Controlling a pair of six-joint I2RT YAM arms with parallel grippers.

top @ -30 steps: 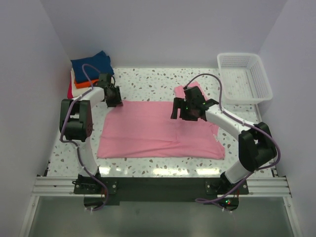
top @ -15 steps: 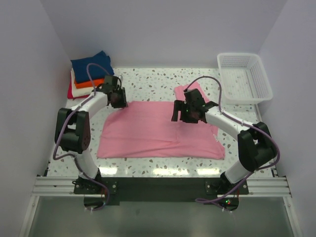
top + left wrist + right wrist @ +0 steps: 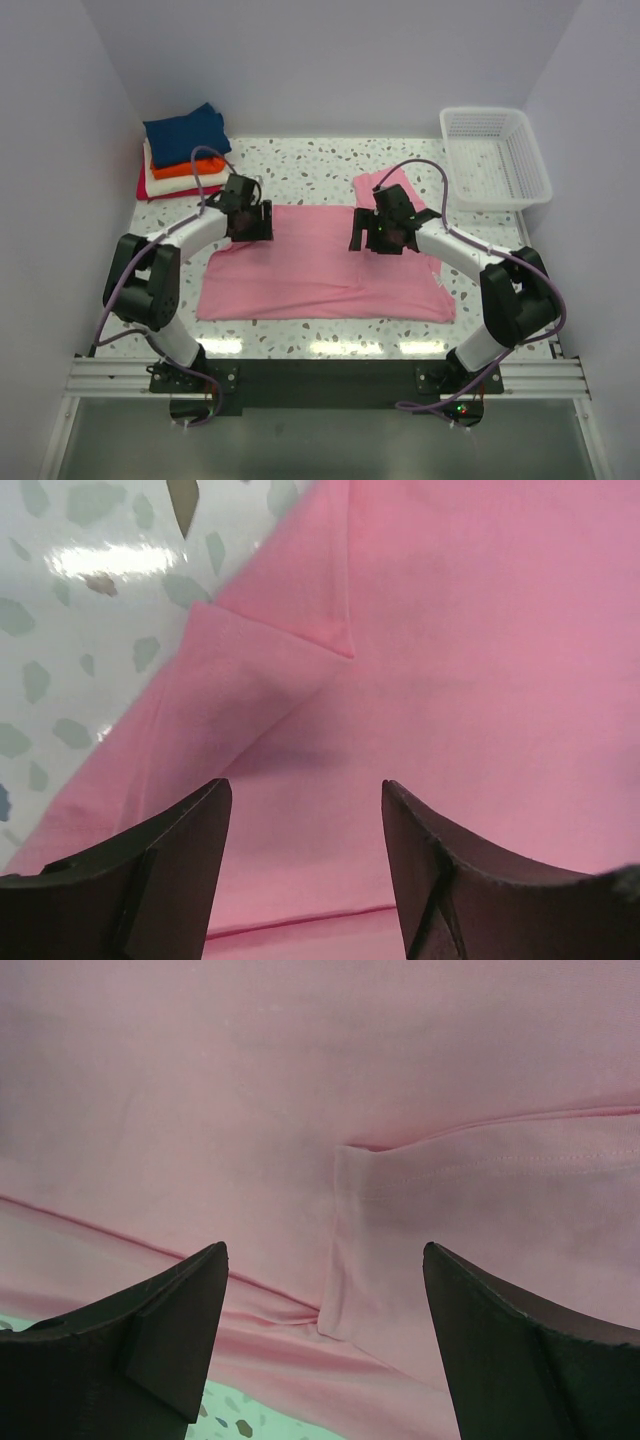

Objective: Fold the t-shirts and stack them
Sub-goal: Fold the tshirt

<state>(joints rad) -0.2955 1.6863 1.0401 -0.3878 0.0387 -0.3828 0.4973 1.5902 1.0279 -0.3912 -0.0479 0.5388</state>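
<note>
The light pink t-shirt (image 3: 320,265) lies spread flat in the middle of the table, one sleeve (image 3: 385,183) sticking out at its far right. It fills the left wrist view (image 3: 450,660) and the right wrist view (image 3: 300,1090). My left gripper (image 3: 250,222) is open just above the shirt's far left corner, where a fold shows. My right gripper (image 3: 385,232) is open above the far right part, near a sleeve seam. A stack of folded t-shirts sits at the back left: navy blue (image 3: 185,128) on top, then orange (image 3: 178,168), cream-white (image 3: 165,184) and red (image 3: 143,186).
A white plastic mesh basket (image 3: 493,155) stands at the back right corner. White walls close in the left, back and right sides. The table (image 3: 300,170) is speckled terrazzo.
My left gripper has swung right and nearer, from beside the folded stack onto the shirt's far left corner. The right gripper has shifted only slightly over the shirt.
</note>
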